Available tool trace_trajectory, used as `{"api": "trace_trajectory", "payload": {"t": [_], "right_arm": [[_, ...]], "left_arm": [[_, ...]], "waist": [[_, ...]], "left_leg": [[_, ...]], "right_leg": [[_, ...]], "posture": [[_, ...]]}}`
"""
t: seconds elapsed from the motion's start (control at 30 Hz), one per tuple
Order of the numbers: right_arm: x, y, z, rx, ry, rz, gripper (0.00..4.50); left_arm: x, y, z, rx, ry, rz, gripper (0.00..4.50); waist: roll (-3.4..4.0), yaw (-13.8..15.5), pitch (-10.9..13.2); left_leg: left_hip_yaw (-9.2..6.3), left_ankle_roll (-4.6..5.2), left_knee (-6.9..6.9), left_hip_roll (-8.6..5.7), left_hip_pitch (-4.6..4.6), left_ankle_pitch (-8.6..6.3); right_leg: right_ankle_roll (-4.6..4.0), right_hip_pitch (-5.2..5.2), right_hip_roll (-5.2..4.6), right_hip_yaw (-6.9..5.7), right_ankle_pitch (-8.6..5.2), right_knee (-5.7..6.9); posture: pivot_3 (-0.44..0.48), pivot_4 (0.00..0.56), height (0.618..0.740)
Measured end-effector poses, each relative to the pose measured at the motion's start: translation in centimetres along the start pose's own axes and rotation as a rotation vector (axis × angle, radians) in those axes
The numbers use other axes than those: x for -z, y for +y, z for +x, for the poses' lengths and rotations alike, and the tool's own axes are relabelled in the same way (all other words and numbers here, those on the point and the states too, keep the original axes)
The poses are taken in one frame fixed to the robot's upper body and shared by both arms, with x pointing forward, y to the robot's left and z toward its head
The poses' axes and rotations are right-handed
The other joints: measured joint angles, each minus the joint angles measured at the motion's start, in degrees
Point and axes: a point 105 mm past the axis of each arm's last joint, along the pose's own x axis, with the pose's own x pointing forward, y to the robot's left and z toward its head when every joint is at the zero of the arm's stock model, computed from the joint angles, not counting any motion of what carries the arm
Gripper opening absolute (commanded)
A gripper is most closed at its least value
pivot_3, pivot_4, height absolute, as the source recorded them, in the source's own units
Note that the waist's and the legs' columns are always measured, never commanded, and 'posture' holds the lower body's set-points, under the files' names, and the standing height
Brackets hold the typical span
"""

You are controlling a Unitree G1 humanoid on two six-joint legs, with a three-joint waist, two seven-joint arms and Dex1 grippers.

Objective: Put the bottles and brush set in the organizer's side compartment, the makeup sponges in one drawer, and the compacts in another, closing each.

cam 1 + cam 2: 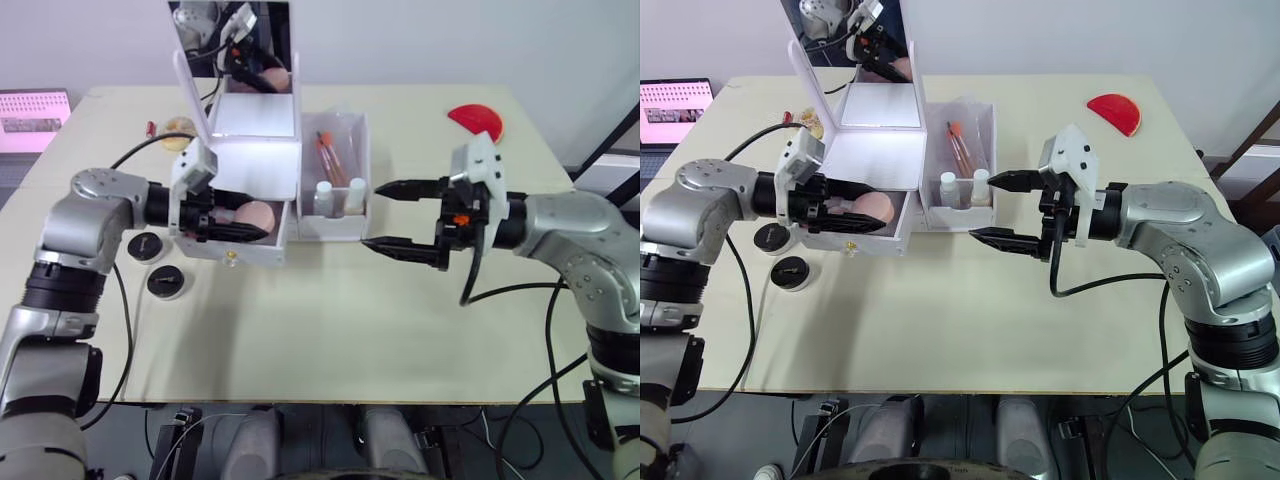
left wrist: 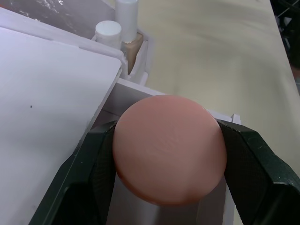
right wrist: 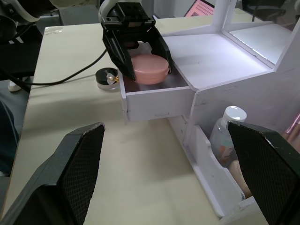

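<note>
**Sponge over open drawer: drop risk**

Left gripper (image 1: 228,222) pinched the pink sponge (image 1: 258,215) above the open drawer (image 1: 240,245). Right gripper (image 1: 400,216) hung spread at the organizer's (image 1: 250,150) 3 o'clock. Released off-centre, the sponge could catch the drawer's rim and block closing.

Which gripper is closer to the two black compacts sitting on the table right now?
Left. The left gripper is at the open drawer holding a makeup sponge, just beside the compacts. The right gripper hangs open beyond the organizer's side compartment, farther away.
</note>
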Motion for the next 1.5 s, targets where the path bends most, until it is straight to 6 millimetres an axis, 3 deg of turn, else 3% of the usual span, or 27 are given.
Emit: {"api": "trace_trajectory", "payload": {"t": [0.07, 0.2, 0.5, 0.67, 0.77, 0.87, 1.0, 1.17, 1.5], "right_arm": [[0.0, 0.0, 0.0, 0.003, 0.000, -0.002, 4.50], [-0.1, 0.0, 0.0, 0.006, -0.001, -0.004, 4.50], [0.1, 0.2, 0.0, 0.002, 0.000, 0.000, 4.50], [0.3, 0.2, 0.0, 0.004, 0.003, 0.007, 4.50], [0.5, 0.3, 0.0, 0.005, 0.004, 0.011, 4.50], [0.4, 0.2, 0.0, 0.006, 0.001, 0.008, 4.50], [0.3, 0.2, 0.0, 0.004, -0.007, -0.002, 4.50], [0.2, 0.2, 0.0, -0.001, -0.012, -0.010, 4.50], [0.2, 0.0, -0.1, 0.010, -0.013, -0.006, 4.50]], "left_arm": [[0.1, -0.1, 0.3, 0.007, -0.005, -0.004, 2.67], [0.3, 0.0, 0.3, 0.000, 0.004, 0.010, 4.48], [0.1, 0.1, 0.1, -0.012, -0.009, 0.000, 4.48], [-1.9, 0.0, -2.5, -0.054, -0.057, -0.009, 4.48], [-2.8, -0.5, -5.0, -0.088, -0.063, -0.010, 3.70], [-2.1, -1.5, -6.9, -0.090, -0.023, -0.042, 2.27], [-0.1, -2.9, -8.0, -0.055, 0.055, -0.088, 0.14], [2.2, -3.6, -8.6, -0.051, 0.179, -0.052, 0.06], [3.4, -3.4, -5.0, -0.060, 0.187, 0.035, 0.06]], "waist": [[0.00, 0.0, 0.0], [0.00, 0.0, 0.0], [0.00, 0.0, 0.0], [-0.01, -0.3, 0.0], [0.00, -0.3, 0.0], [0.00, -0.3, 0.0], [0.00, -0.1, 0.0], [0.00, 0.1, 0.0], [-0.02, 0.0, 0.0]], "left_leg": [[0.00, 0.00, 0.01, 0.00, 0.00, 0.00], [0.00, 0.00, 0.01, 0.00, 0.00, 0.00], [0.00, 0.00, 0.04, 0.00, 0.02, 0.00], [0.00, 0.01, 0.00, 0.00, 0.05, 0.00], [0.00, 0.01, -0.04, 0.00, 0.08, 0.00], [0.00, 0.01, -0.05, 0.00, 0.09, 0.00], [0.00, 0.01, -0.02, 0.00, 0.08, 0.00], [0.00, 0.01, 0.00, 0.00, 0.07, 0.00], [0.00, 0.01, 0.01, 0.00, 0.07, 0.00]], "right_leg": [[0.00, 0.00, 0.00, 0.00, 0.00, 0.00], [0.00, 0.00, 0.00, 0.00, 0.00, 0.00], [0.02, 0.02, 0.00, 0.01, 0.01, 0.06], [0.05, 0.00, 0.00, 0.02, 0.01, 0.07], [0.07, 0.00, 0.00, 0.02, 0.00, 0.07], [0.06, 0.00, 0.00, 0.03, -0.01, 0.09], [0.00, 0.00, 0.00, 0.03, -0.03, 0.10], [-0.17, 0.02, 0.00, 0.04, -0.12, 0.10], [0.01, 0.01, 0.00, 0.04, -0.01, 0.12]], "posture": [[0.000, 0.150, 0.739], [0.000, 0.150, 0.739], [0.000, 0.150, 0.739], [0.000, 0.150, 0.739], [0.000, 0.150, 0.739], [0.000, 0.150, 0.739], [0.000, 0.150, 0.739], [0.000, 0.150, 0.739], [0.000, 0.150, 0.739]]}}
